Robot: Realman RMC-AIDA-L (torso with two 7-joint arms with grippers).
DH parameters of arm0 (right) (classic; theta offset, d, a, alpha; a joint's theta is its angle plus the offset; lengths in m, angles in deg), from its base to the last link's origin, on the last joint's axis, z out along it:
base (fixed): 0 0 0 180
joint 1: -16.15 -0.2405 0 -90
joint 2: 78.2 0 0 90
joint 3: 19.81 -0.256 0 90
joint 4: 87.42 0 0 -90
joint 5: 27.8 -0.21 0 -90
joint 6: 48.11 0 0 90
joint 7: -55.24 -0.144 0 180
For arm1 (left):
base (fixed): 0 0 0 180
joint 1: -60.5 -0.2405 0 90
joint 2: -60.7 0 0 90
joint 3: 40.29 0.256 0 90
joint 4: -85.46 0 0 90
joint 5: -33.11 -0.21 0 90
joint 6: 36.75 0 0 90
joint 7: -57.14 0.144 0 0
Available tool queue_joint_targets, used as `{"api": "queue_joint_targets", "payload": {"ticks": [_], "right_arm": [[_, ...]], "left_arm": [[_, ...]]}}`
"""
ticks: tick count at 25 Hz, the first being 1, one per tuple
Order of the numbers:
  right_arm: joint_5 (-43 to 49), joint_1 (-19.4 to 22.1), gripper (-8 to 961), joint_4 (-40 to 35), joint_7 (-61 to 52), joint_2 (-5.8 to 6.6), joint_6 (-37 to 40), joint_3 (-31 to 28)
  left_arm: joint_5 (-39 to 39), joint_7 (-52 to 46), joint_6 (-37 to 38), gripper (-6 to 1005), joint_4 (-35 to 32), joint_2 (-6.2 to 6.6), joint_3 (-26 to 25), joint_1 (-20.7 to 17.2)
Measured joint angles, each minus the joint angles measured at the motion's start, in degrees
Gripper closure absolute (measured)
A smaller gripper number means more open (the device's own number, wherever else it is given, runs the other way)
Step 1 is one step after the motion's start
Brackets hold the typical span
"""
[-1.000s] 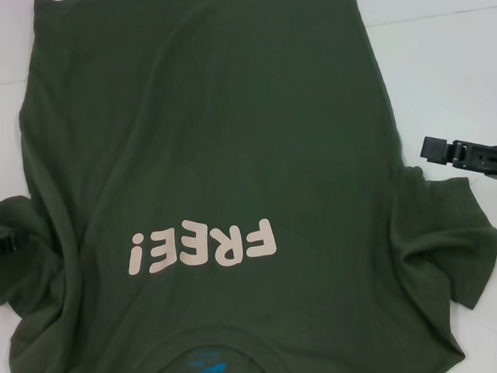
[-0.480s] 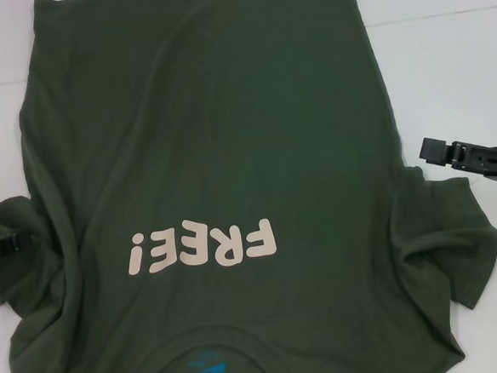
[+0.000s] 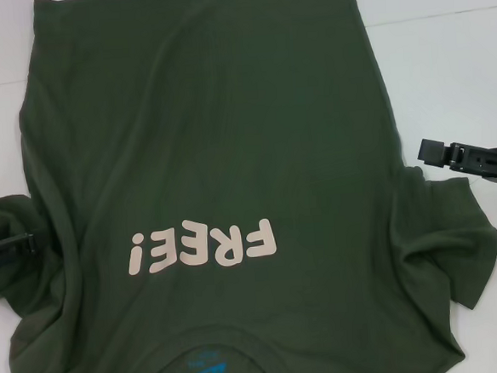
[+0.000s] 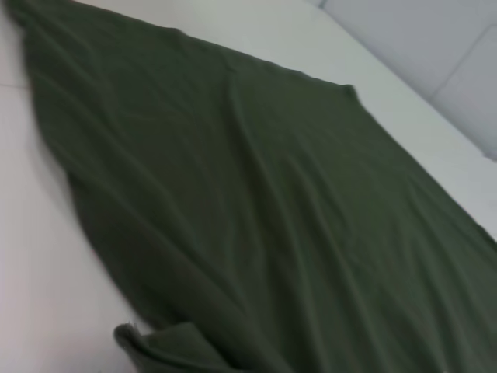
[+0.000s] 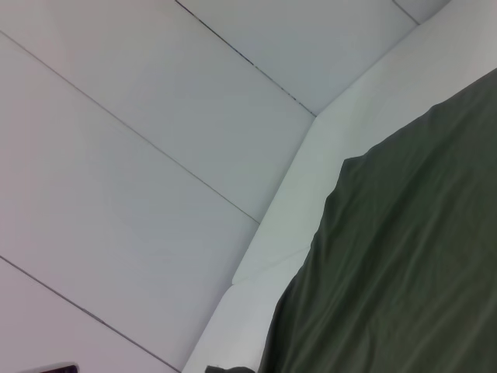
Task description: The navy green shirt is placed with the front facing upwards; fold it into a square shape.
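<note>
The navy green shirt (image 3: 204, 155) lies spread on the white table (image 3: 446, 79), front side up, with the pale pink "FREE!" lettering (image 3: 203, 246) reading upside down in the head view and the collar with its blue neck label (image 3: 204, 370) at the near edge, closest to the robot. The hem end runs away toward the far side of the table. The body panel is broadly flat, with long shallow creases running its length; both short sleeves are bunched and wrinkled rather than laid out flat. The left gripper (image 3: 5, 248) sits low at the shirt's left sleeve, its dark tip over the rumpled sleeve cloth; whether it is pinching the fabric or merely resting at it cannot be told, and the set of its fingers is not visible. The left wrist view shows only the shirt's green cloth stretching away across the table, with a small turned-up fold of fabric close to the camera. The right gripper (image 3: 468, 158) is just beside the shirt's right edge, above the right sleeve, over bare table; contact with the cloth is not evident and its finger state cannot be told. The right wrist view shows the shirt's edge against the table and pale wall panels (image 5: 140, 155) beyond.
</note>
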Motion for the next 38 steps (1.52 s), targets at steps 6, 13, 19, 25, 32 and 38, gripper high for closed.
{"api": "queue_joint_targets", "payload": {"ticks": [6,13,19,25,32,38], "right_arm": [[0.0,0.0,126,0.0,0.1,0.0,-0.1,0.0],[0.0,0.1,127,0.1,0.1,0.0,-0.1,0.0],[0.0,0.0,127,0.1,0.1,-0.07,-0.1,0.0],[0.0,0.0,127,0.1,0.0,-0.09,0.1,0.0],[-0.1,0.1,127,0.1,0.0,-0.03,0.0,-0.1],[-0.1,0.1,127,0.1,0.0,0.06,0.1,-0.1]], "left_arm": [[0.0,0.2,-1.7,124,-1.0,-0.42,0.0,-0.2],[-0.1,0.8,-5.3,123,-0.8,-0.78,0.3,-0.4],[-0.4,1.7,-8.3,124,-0.7,-1.58,0.4,-0.3],[-0.3,2.2,-10.7,124,-0.7,-1.77,0.4,-0.3],[-0.4,2.2,-11.8,125,-0.6,-1.74,0.4,-0.4],[-0.4,2.2,-11.8,126,-0.5,-1.78,0.4,-0.5]]}}
